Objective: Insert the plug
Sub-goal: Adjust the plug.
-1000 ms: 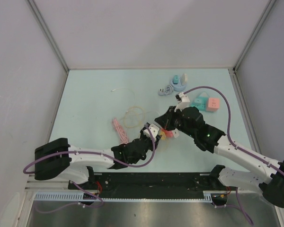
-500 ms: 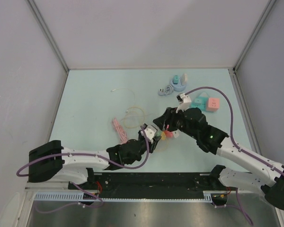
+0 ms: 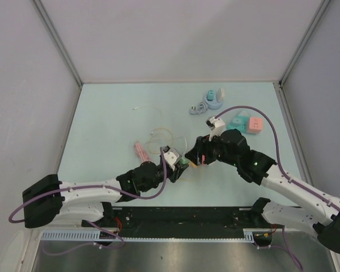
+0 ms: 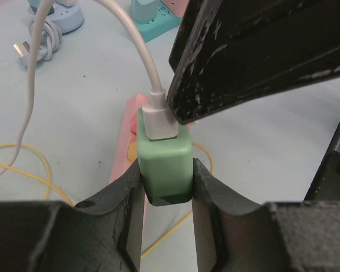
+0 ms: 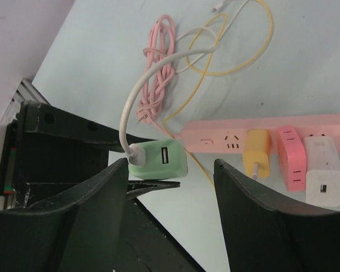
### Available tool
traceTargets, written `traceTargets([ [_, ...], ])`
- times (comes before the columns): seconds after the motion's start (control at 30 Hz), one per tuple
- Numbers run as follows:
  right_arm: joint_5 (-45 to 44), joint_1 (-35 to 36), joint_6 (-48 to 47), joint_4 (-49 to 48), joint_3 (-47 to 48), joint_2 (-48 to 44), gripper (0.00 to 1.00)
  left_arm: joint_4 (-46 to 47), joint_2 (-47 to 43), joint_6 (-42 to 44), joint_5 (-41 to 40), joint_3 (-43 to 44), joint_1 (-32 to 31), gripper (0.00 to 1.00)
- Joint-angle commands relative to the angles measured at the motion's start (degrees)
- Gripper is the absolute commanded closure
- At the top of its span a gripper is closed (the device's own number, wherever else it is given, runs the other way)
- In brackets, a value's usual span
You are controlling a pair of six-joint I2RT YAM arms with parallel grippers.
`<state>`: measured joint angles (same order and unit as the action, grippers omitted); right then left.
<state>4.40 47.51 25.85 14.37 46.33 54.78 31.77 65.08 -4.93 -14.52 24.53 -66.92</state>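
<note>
Robotics lab test cell. Grey partition walls [image 3: 181,34] on aluminium posts [image 3: 56,39] box in a mint table [image 3: 102,113]. Left arm [image 3: 90,190] and right arm [image 3: 292,184] sit on a black base rail [image 3: 181,215], with a slotted cable duct [image 3: 68,234] in front. A pink power strip [image 5: 260,133] and cube sockets [image 3: 246,124] lie loose on top.

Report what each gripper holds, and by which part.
Left gripper clamps the green charger by its two opposite sides. Right gripper is open, holding nothing.

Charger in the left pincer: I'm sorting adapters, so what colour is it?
The charger is light green; left wrist view shows it best.
</note>
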Motion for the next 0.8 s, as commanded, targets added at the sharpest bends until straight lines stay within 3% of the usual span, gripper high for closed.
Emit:
traceTargets([
  [0.0, 3.8, 0.8, -2.8, 1.9, 3.2, 1.5, 0.35, 0.1, -2.3, 2.0, 5.1, 0.4, 0.6, 0.99],
  [0.43, 4.0, 2.4, -2.9, 4.7, 5.8, 8.0, 0.38, -3.6, -2.0, 2.0, 4.9, 2.8, 0.7, 1.00],
  [0.67, 6.1, 2.4, -3.1, 6.5, 6.8, 10.4, 0.46, -3.6, -2.0, 2.2, 4.1, 2.5, 0.6, 1.00],
  [0.77, 6.9, 2.4, -3.4, 7.4, 7.2, 11.2, 0.58, -3.6, -1.9, 2.4, 3.8, 2.4, 0.7, 0.99],
])
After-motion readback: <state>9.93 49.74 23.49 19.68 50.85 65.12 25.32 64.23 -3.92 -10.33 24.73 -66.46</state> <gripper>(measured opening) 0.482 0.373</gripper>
